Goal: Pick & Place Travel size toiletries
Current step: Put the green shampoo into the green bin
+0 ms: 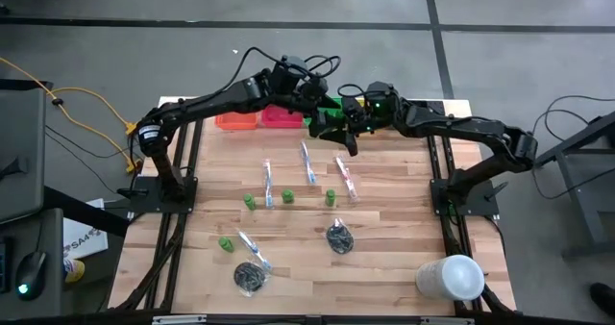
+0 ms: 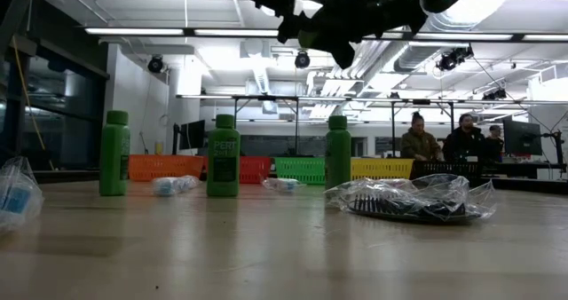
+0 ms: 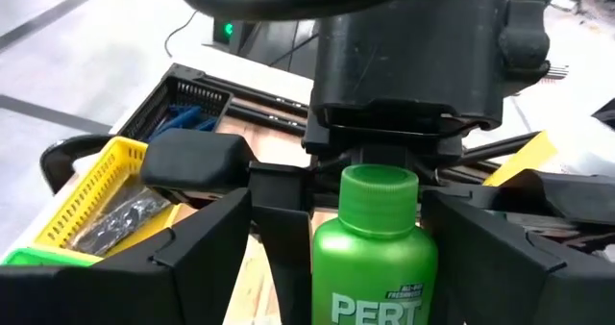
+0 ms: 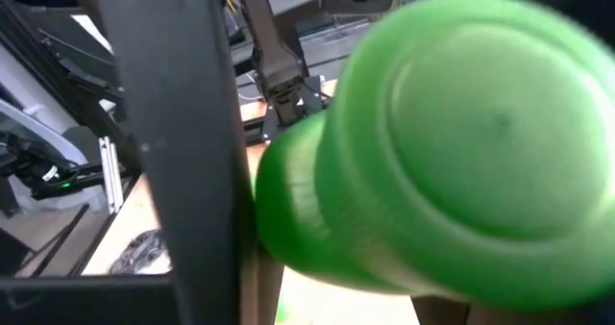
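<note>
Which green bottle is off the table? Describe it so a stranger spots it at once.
Look at the table's far edge, by the coloured bins, where both arms meet. There the right gripper holds a green bottle in the air; the other green bottles all stand on the wood.

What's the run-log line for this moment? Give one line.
left pincer: open around green bottle | right pincer: at its cap, holding it | place: over back bins
</note>
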`<state>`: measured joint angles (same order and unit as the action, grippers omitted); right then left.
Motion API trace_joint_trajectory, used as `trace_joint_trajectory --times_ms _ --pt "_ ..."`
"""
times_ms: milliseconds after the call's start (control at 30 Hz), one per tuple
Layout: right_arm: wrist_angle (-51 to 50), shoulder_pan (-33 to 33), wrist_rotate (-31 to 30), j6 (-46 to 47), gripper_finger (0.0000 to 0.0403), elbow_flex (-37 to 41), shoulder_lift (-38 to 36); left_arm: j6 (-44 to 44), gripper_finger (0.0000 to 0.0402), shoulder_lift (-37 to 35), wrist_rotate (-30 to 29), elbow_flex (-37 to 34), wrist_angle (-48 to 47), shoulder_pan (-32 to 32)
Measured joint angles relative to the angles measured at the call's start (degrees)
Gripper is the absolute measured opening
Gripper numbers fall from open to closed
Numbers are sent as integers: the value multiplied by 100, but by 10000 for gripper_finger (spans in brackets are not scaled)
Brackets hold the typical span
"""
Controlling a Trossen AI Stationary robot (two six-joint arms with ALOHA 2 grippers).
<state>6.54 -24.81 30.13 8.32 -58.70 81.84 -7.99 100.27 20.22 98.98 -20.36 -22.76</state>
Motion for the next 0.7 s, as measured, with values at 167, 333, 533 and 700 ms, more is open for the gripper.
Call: trace_joint_trajectory --times_ms 167,333,533,700 --pt "-18 7 13 42 165 0 0 -33 299 -2 62 0 -62 46" --pt "-32 6 27 63 165 0 0 -86 263 -2 90 0 -63 141" --pt "-96 10 52 23 165 2 0 -131 195 -4 213 0 -24 179" --pt "-181 15 46 -30 165 2 0 -144 158 2 338 0 -30 184"
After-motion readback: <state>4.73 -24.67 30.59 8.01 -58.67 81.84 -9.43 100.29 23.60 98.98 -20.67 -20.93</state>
